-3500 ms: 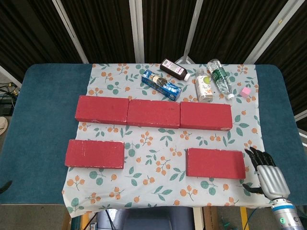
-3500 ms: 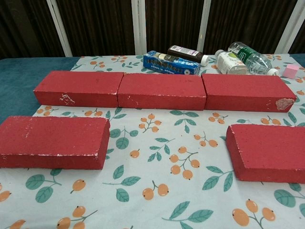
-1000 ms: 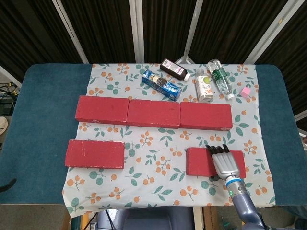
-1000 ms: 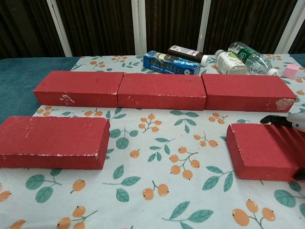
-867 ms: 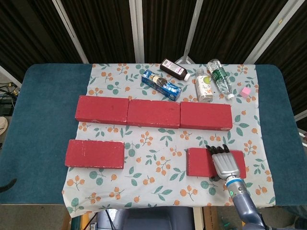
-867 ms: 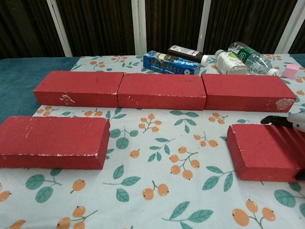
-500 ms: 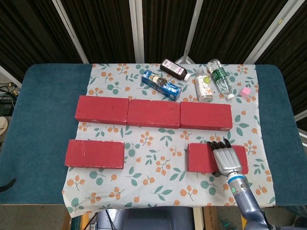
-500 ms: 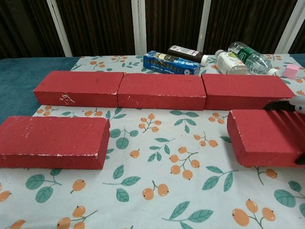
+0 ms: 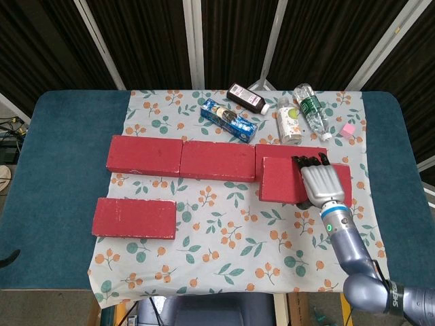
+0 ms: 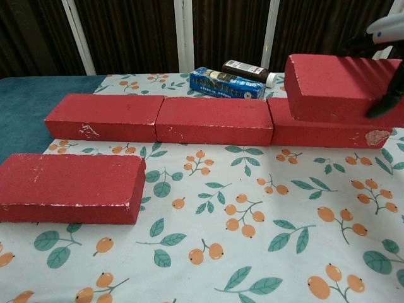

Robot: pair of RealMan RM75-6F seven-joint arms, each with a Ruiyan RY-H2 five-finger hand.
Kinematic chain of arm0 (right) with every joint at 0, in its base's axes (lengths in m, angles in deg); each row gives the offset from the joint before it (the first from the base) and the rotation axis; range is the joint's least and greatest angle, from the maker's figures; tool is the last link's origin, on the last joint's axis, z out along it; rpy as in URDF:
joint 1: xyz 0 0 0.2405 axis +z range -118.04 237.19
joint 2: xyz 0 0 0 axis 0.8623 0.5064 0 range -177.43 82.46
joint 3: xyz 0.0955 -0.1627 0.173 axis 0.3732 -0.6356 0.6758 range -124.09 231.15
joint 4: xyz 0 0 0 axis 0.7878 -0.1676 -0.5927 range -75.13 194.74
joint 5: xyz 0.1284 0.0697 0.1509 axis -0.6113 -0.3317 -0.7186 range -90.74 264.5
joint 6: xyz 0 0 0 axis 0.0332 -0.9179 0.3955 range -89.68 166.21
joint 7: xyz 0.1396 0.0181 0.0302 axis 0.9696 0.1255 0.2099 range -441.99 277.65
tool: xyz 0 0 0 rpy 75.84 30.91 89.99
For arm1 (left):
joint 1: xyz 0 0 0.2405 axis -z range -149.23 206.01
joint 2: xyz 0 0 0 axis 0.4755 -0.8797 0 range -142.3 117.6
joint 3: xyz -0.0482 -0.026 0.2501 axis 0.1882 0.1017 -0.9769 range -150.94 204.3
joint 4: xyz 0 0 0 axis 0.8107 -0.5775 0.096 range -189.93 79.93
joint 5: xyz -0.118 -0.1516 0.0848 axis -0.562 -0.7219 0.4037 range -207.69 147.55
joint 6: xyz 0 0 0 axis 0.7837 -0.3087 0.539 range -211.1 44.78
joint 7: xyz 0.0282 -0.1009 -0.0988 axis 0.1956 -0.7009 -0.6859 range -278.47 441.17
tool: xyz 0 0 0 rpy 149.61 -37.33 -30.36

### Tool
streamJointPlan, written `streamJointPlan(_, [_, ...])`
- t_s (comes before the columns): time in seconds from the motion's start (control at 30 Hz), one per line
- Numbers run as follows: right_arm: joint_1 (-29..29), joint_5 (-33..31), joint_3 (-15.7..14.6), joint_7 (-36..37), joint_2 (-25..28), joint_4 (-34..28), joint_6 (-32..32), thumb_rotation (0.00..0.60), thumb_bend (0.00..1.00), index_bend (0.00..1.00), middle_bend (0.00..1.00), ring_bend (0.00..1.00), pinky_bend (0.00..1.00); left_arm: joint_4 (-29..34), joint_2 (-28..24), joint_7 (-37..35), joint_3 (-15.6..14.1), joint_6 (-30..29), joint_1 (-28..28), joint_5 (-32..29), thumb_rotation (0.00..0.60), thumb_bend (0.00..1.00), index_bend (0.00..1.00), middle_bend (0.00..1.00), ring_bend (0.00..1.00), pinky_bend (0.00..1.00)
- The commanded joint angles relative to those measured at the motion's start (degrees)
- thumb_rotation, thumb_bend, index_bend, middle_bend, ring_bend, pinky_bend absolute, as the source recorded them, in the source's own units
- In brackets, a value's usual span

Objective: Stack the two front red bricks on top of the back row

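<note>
Right hand [image 9: 319, 182] holding a red brick [image 9: 285, 180] up over the far row.
Fingers [image 9: 307, 161] wrapped over its far edge, grasping it above the right back brick [image 10: 328, 131]. Other front brick [image 9: 134, 218] lying near left on the worktop [image 9: 54, 176].

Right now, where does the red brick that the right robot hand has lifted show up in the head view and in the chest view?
Head view: the lifted rectangular red brick is right of centre, gripped by the right robot hand, overlapping the back row's right-end brick.
Chest view: it is upper right, above that same right-end brick.
Shared landmark: the blue rectangular box lying behind the back row.
</note>
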Motion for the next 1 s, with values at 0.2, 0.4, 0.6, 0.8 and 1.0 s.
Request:
streamJointPlan(0.2, [22.23, -28.33, 3.64, -9.29, -4.53, 16.23, 9.68, 0.6, 0.2, 0.27, 0.33, 0.36, 0.0, -0.34, 0.7, 1.36, 1.01, 0.33, 0.44, -2.32, 0.6, 0.0, 0.06, 0.0, 0.0, 0.11])
streamJointPlan(0.4, [29.25, -34.09, 2.4, -12.13, -12.18, 27.94, 12.03, 0.6, 0.2, 0.27, 0.33, 0.36, 0.0, -0.39, 1.1, 2.36, 1.78, -0.31, 0.32, -4.09, 0.6, 0.0, 0.06, 0.0, 0.0, 0.11])
streamJointPlan(0.6, [31.05, -33.34, 0.4, -11.87, -16.32, 32.77, 14.52, 0.6, 0.2, 0.27, 0.33, 0.36, 0.0, -0.67, 1.45, 3.33, 2.18, 0.72, 0.91, -5.73, 0.6, 0.0, 0.06, 0.0, 0.0, 0.11])
streamJointPlan(0.8, [31.37, -31.86, -1.37, -10.39, -19.57, 37.22, 16.45, 0.6, 0.2, 0.27, 0.33, 0.36, 0.0, -0.73, 1.7, 4.44, 2.05, 1.05, 1.24, -5.91, 0.6, 0.0, 0.06, 0.0, 0.0, 0.11])
streamJointPlan(1.0, [31.81, -30.74, -3.02, -9.6, -21.41, 40.28, 18.0, 0.6, 0.2, 0.27, 0.33, 0.36, 0.0, -0.79, 2.06, 5.25, 2.42, -0.07, 0.97, -6.57, 0.6, 0.0, 0.06, 0.0, 0.0, 0.11])
